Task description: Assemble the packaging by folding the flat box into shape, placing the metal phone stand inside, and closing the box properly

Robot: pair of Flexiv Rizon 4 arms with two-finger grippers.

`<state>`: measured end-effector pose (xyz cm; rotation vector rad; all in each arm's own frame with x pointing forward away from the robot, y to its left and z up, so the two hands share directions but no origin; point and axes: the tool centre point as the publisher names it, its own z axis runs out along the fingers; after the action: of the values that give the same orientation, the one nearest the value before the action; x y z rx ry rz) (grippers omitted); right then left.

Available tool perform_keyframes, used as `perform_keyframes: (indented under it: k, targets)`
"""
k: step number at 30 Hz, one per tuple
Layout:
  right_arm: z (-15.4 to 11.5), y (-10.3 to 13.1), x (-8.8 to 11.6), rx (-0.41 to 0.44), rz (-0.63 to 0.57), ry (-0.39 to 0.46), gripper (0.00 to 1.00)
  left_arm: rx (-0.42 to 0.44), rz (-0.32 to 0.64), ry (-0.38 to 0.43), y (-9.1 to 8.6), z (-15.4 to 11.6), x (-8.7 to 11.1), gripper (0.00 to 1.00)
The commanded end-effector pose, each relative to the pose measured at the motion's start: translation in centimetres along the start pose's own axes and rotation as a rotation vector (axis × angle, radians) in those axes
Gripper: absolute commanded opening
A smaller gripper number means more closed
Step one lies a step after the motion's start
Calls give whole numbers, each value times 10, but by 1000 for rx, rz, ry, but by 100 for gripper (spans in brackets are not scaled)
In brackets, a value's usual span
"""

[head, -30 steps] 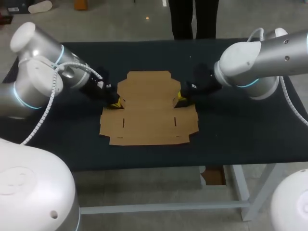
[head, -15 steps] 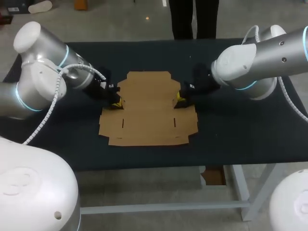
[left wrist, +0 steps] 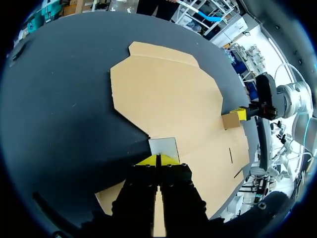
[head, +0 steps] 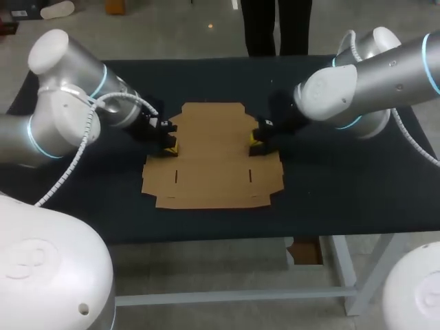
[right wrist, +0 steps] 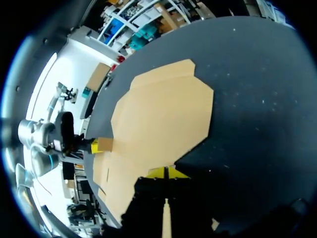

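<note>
1. No text, label, brand, number or sign can be read in any view.
2. The flat cardboard box [head: 212, 161], at the middle of the frame on the bench [head: 330, 189], shows plain brown faces and a whitish-grey one at the left gripper.

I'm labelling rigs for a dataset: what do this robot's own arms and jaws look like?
Both arms are smooth silver-grey tubes with rounded white joint caps and thin glowing blue rings. A white ribbed cable hose loops along the left arm and the right arm. Each wrist ends in black hardware carrying jaws with bright yellow tips.
</note>
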<state>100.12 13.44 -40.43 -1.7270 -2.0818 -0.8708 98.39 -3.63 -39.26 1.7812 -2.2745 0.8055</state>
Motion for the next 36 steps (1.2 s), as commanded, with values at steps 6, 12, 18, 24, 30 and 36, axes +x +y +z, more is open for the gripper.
perform_keyframes:
  k: [6,12,18,24,30,36]
  targets:
    - [7,3,7,12,0,-63,0,-3,2,-41,-1,2,8,0]
    - [8,2,8,17,0,-75,0,-1,14,-55,-3,1,12,0]
    - [10,3,10,21,-2,-84,0,-11,24,-61,-4,4,15,0]
    - [11,1,12,21,-3,-125,0,-17,23,-64,-4,6,15,0]
    - [13,0,13,19,-4,-150,0,-24,23,-64,-5,9,15,0]
    - [17,-1,14,25,-5,-158,0,-31,26,-66,-5,10,15,0]
